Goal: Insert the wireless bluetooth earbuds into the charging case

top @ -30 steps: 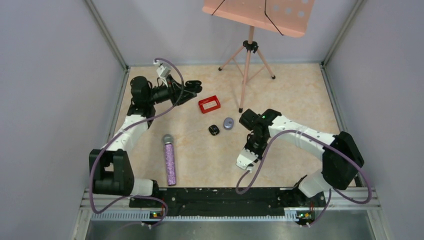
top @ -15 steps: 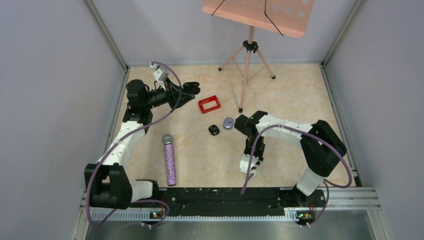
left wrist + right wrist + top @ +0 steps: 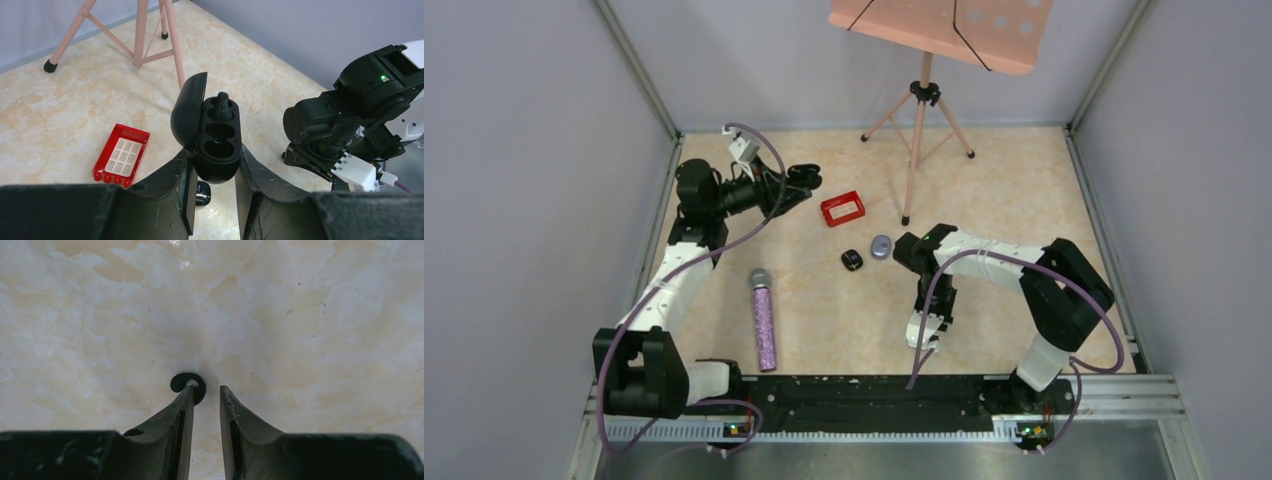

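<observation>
My left gripper [image 3: 214, 175] is shut on an open black charging case [image 3: 216, 145], lid swung to the left, held above the floor at the far left [image 3: 796, 182]. One black earbud [image 3: 220, 106] sits in the case's far socket; the near socket is empty. My right gripper [image 3: 206, 389] points straight down at the floor, jaws a narrow gap apart with nothing between them. A tiny black curled piece, likely an earbud [image 3: 186, 382], lies on the floor touching the tip of its left finger. In the top view that gripper [image 3: 929, 300] is right of centre.
A small black case [image 3: 852, 260] and a grey oval case [image 3: 881, 246] lie mid-floor. A red tray [image 3: 843, 208] lies beyond them. A glittery purple microphone [image 3: 764, 320] lies at the left. A pink music stand tripod [image 3: 919, 110] stands at the back.
Over the second the right arm folded in and its wrist moved lower towards the floor. The left gripper with the case drew back a little to the left.
</observation>
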You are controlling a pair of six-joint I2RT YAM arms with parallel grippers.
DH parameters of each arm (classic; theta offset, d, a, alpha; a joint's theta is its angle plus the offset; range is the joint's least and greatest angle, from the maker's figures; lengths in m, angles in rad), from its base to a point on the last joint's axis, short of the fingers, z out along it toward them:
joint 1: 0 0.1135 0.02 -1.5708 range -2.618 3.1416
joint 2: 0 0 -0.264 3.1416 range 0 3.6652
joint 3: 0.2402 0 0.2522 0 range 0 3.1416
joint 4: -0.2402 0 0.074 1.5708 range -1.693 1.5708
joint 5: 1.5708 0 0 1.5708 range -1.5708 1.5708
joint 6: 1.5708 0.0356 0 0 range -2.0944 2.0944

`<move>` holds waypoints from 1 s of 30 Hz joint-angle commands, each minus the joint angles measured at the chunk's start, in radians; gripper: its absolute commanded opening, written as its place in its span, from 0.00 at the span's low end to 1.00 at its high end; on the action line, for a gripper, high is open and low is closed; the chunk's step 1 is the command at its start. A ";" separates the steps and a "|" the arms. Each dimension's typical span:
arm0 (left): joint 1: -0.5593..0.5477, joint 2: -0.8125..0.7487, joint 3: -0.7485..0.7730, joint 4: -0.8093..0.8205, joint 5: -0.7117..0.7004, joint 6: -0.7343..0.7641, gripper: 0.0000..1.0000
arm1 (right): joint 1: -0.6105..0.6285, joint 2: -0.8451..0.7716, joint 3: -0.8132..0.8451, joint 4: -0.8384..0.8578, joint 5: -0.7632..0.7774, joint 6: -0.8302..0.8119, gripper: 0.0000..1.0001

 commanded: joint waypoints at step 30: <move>0.023 -0.039 0.009 -0.008 -0.020 0.013 0.00 | 0.014 0.057 0.015 -0.051 0.034 -0.110 0.02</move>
